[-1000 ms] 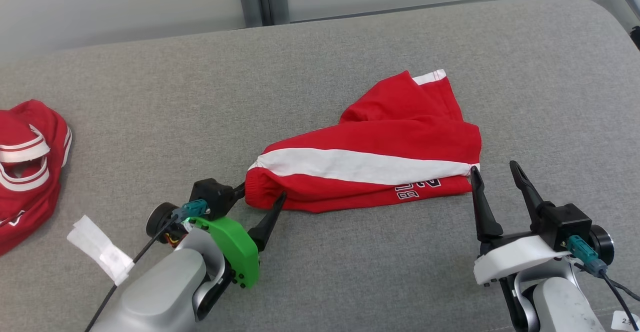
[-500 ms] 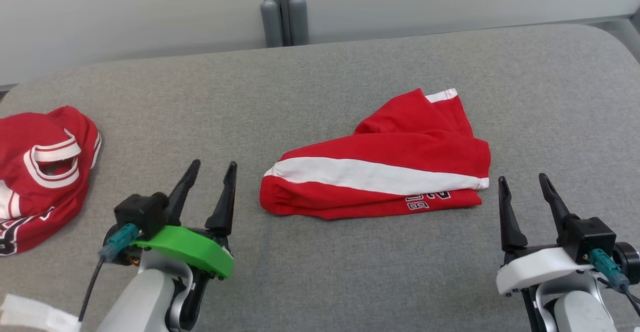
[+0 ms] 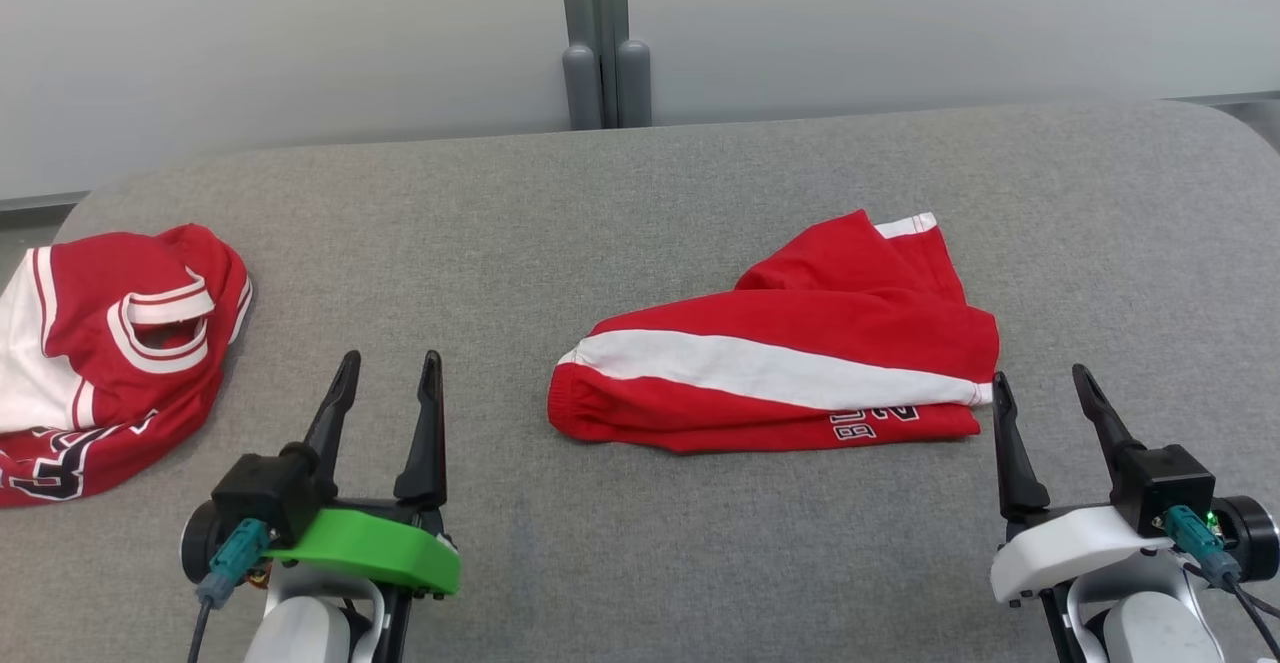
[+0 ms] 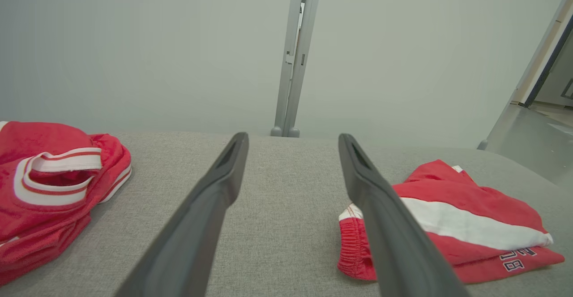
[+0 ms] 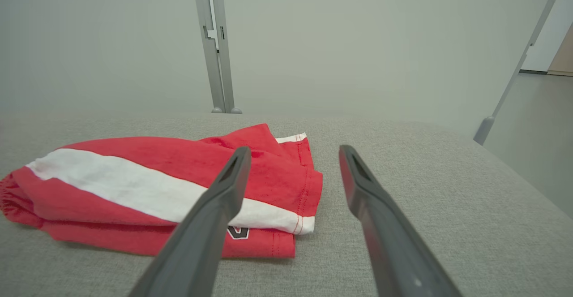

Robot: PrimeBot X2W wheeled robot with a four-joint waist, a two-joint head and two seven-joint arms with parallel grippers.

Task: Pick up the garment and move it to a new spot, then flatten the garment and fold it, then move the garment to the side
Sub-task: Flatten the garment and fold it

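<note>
Folded red shorts with a white stripe (image 3: 790, 343) lie on the grey cushioned surface (image 3: 640, 203), right of centre; they also appear in the left wrist view (image 4: 452, 225) and the right wrist view (image 5: 147, 185). My left gripper (image 3: 390, 383) stands open and empty, well to the left of the shorts' waistband end. Just off the shorts' right edge my right gripper (image 3: 1040, 393) is open and empty too, apart from the cloth.
A second red and white garment, a jersey (image 3: 100, 353), lies crumpled at the surface's left edge, seen too as the jersey (image 4: 49, 185) in the left wrist view. A grey wall post (image 3: 600, 43) stands behind the surface. Bare grey fabric lies between the two garments.
My left gripper has let go of the shorts' waistband end, drawn back to the left and turned fingers-forward. The head camera has tilted up, shifting the whole picture down.
</note>
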